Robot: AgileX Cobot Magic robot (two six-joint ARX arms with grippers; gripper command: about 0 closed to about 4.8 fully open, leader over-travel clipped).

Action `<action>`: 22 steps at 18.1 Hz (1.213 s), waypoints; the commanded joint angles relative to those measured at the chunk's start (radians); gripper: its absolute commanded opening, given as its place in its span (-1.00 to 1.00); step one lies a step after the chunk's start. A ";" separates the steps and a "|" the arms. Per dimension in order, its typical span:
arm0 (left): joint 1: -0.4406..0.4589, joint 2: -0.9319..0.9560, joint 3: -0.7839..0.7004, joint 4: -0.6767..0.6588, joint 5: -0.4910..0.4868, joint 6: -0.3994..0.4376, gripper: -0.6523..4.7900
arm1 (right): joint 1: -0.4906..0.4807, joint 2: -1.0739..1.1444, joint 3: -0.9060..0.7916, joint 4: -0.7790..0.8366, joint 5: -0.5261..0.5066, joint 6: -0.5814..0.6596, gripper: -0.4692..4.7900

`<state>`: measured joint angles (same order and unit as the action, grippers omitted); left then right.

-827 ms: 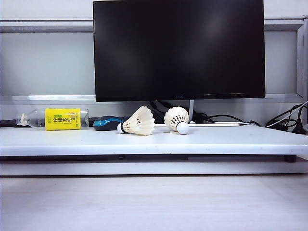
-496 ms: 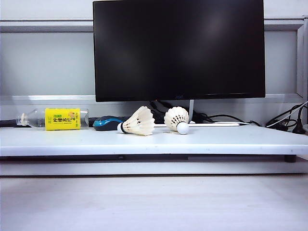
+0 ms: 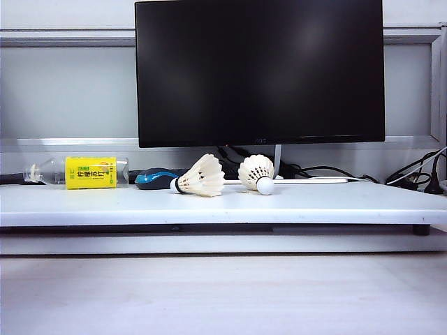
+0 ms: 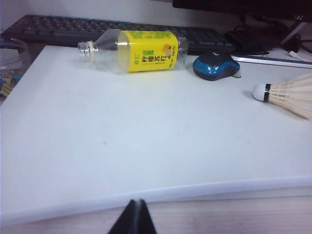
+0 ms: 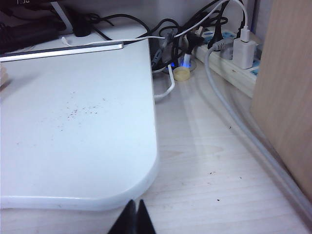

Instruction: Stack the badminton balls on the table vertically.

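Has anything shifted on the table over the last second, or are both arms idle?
Nothing visibly changed. Both shuttlecocks lie on their sides on the table, apart. The left gripper and right gripper are shut and empty, short of the board's near edge.

Table (image 3: 335,206) front bare, bottle (image 3: 80,172), mouse (image 3: 155,178), monitor (image 3: 260,73) crowd rear

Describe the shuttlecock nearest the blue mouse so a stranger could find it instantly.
Find the black monitor on the white table. Below its left half, beside the blue mouse, lies the shuttlecock. Its cork tip points left; the other shuttlecock points at the camera.
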<state>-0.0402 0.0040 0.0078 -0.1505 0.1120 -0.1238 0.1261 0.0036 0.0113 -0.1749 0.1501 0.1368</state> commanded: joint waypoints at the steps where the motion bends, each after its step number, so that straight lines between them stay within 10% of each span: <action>1: 0.000 -0.003 -0.003 -0.011 0.004 0.003 -0.77 | 0.001 -0.002 0.001 -0.004 0.008 0.001 -0.84; 10: 0.000 -0.003 -0.003 -0.009 0.005 -0.006 -0.77 | 0.004 -0.002 0.001 -0.005 0.005 0.010 -0.84; 14: 0.000 -0.003 -0.003 -0.006 0.011 -0.116 -0.77 | 0.005 -0.002 0.002 -0.007 -0.068 0.261 -0.84; 22: 0.000 -0.003 -0.002 0.004 0.061 -0.243 -0.77 | 0.005 -0.002 0.002 0.035 -0.248 0.291 -0.82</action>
<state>-0.0402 0.0040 0.0078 -0.1474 0.1638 -0.3206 0.1299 0.0036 0.0109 -0.1703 -0.0433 0.4156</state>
